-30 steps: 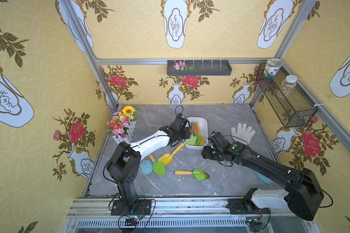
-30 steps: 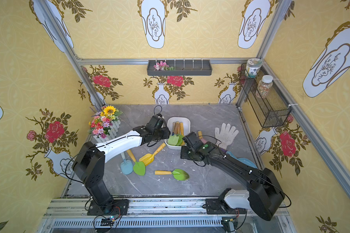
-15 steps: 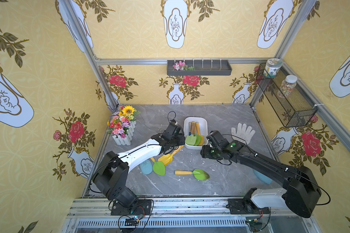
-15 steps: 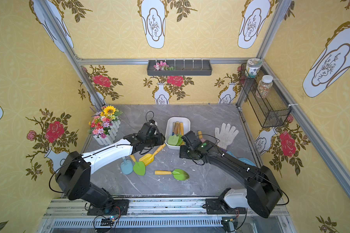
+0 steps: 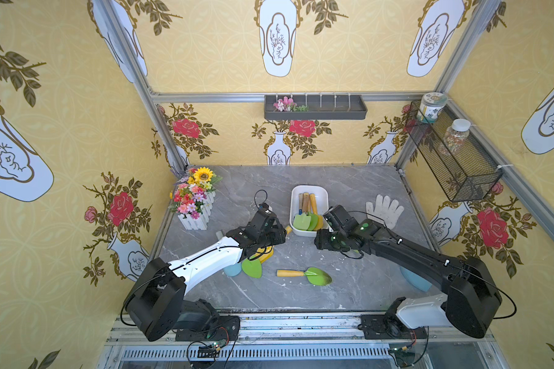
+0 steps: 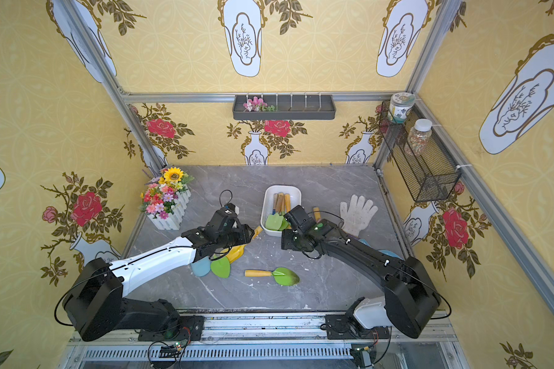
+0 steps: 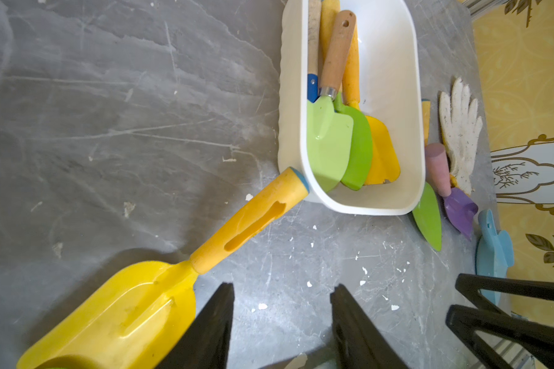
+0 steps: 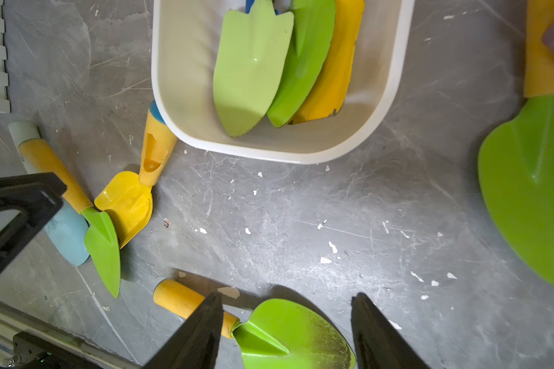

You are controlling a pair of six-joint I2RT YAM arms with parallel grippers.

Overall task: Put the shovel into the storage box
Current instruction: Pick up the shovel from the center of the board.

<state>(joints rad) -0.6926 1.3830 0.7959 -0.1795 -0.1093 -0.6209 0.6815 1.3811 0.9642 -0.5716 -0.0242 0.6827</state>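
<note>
Yellow plastic all through, the scoop-bladed shovel point(image 7: 211, 254) lies flat on the grey table point(image 7: 109, 127). It sits at about eight o'clock from the storage box point(image 7: 392, 64), reading the table from above with twelve at the back wall. The blue-capped end of its handle touches the box's seven o'clock corner, and its scoop lies further out the same way. The box holds a few shovels point(image 7: 330, 140) side by side, blades toward six, with bare floor left along its three o'clock wall. The left hand point(image 7: 282, 287) hangs over the table just beside this shovel's neck, its jaws apart with nothing between them. The right hand point(image 8: 288, 295) is likewise spread and empty, poised over a green-bladed shovel point(image 8: 288, 332) with a yellow handle that lies alone toward six o'clock. How high it stands above that tool is hard to judge from the wrist view. Either shovel looks light and stiff, so it should lift without sagging, but the glossy curved blade would likely slip or twist in a pinch. The round handle is the better hold, taken across its middle and clear of the long slot on the yellow one, where the wall may flex. Since that handle leans on the box, a careless closing could shove the light tub aside.
</note>
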